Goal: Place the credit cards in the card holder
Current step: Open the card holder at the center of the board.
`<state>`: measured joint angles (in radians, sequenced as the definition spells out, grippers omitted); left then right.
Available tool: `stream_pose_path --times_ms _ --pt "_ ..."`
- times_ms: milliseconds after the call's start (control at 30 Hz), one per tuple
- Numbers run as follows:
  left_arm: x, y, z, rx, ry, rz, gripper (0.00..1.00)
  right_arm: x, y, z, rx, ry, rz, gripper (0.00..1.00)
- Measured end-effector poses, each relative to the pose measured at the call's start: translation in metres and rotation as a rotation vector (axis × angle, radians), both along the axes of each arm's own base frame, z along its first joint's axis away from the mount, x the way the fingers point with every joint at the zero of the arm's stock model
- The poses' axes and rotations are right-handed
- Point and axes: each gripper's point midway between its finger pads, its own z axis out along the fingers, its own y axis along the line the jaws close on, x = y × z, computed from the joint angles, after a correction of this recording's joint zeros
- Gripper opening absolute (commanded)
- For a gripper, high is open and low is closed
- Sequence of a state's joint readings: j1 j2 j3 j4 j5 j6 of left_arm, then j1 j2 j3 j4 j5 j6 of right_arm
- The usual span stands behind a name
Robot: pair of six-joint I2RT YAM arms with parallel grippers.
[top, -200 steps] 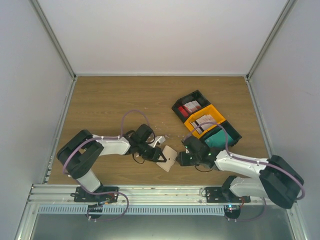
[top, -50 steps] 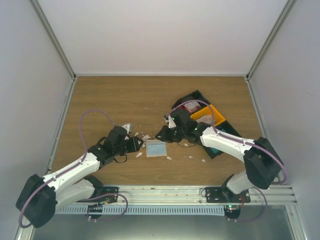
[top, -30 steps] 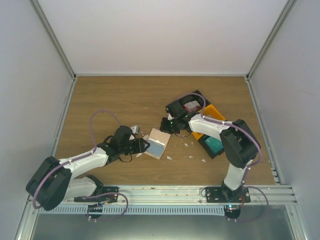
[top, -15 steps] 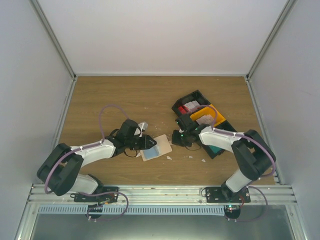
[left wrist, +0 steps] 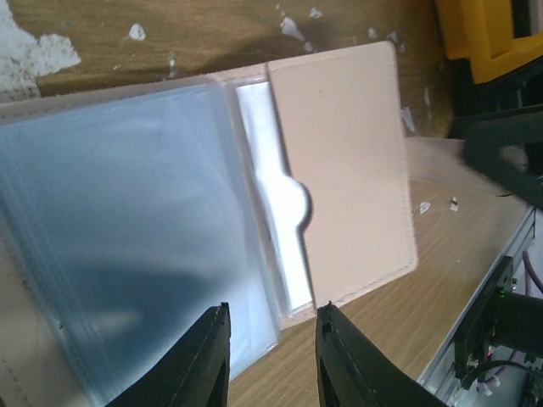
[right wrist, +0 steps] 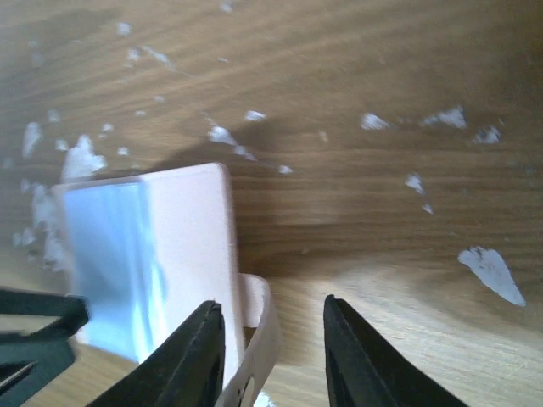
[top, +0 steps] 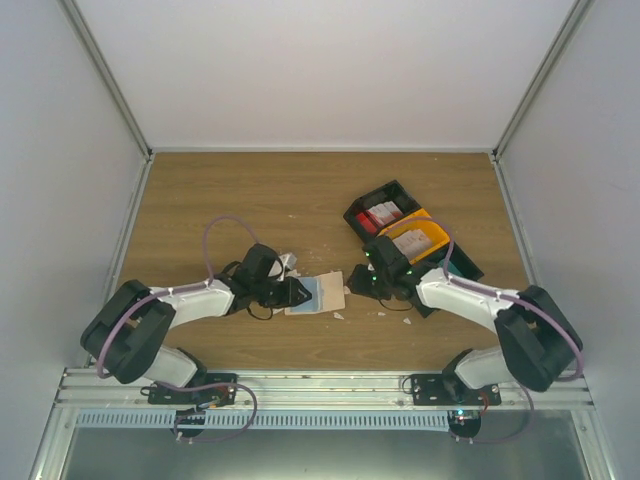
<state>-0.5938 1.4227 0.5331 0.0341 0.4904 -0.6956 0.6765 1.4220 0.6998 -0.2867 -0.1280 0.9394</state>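
Note:
The beige card holder [top: 320,293] lies open on the wood between my grippers, its pale blue sleeves facing up. In the left wrist view its clear sleeves [left wrist: 127,220] are on the left and its beige flap [left wrist: 348,170] on the right. My left gripper [top: 291,292] [left wrist: 273,309] is open over the holder's near edge. My right gripper [top: 357,283] [right wrist: 270,305] is open at the holder's right edge, with the snap tab [right wrist: 265,335] between its fingers. Red and white credit cards [top: 381,214] lie in the black bin, and white ones [top: 408,241] in the yellow bin.
A black bin [top: 400,190] and a yellow bin [top: 437,237] stand in a row at the right, partly under my right arm. White crumbly scraps [top: 291,262] [right wrist: 488,271] are scattered round the holder. Grey walls enclose the wooden table [top: 220,200].
My right gripper is still at the holder's right edge. My left gripper stays at the holder, which has shifted slightly and lies flatter and open.

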Motion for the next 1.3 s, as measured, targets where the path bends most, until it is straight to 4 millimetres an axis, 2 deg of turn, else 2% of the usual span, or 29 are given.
stream_pose_path --times_ms 167,400,467,533,600,700,800,867,967,1233,1300 --pt "-0.001 -0.003 -0.01 0.022 0.028 -0.02 0.29 0.008 0.009 0.034 0.032 -0.114 0.049 0.43" --pt "0.009 -0.023 -0.003 0.003 0.015 -0.072 0.25 0.019 0.031 0.083 0.045 -0.258 0.128 0.49" --pt "0.011 -0.027 -0.001 -0.002 0.009 -0.082 0.23 0.017 0.037 0.092 0.052 -0.286 0.161 0.47" --pt "0.012 -0.028 0.0 -0.004 0.006 -0.085 0.21 0.014 0.042 0.093 0.057 -0.292 0.198 0.33" --pt "0.012 -0.028 0.0 0.0 0.003 -0.087 0.19 0.011 0.048 0.087 0.048 -0.283 0.236 0.26" --pt "0.014 -0.025 -0.003 0.021 0.0 -0.075 0.16 0.004 0.063 0.068 0.026 -0.235 0.3 0.25" --pt "0.014 -0.016 -0.011 0.071 0.01 -0.045 0.15 -0.004 0.072 0.039 -0.015 -0.164 0.343 0.28" --pt "0.013 -0.01 -0.017 0.113 0.02 -0.028 0.15 -0.009 0.072 0.018 -0.056 -0.116 0.358 0.31" --pt "0.01 -0.002 -0.022 0.158 0.029 -0.01 0.15 -0.013 0.065 -0.003 -0.119 -0.063 0.352 0.35" --pt "0.006 0.005 -0.027 0.181 0.025 0.003 0.16 -0.012 0.049 -0.026 -0.22 -0.019 0.31 0.37" --pt "0.006 0.005 -0.027 0.18 0.023 0.003 0.18 -0.011 0.049 -0.026 -0.222 -0.02 0.307 0.4"
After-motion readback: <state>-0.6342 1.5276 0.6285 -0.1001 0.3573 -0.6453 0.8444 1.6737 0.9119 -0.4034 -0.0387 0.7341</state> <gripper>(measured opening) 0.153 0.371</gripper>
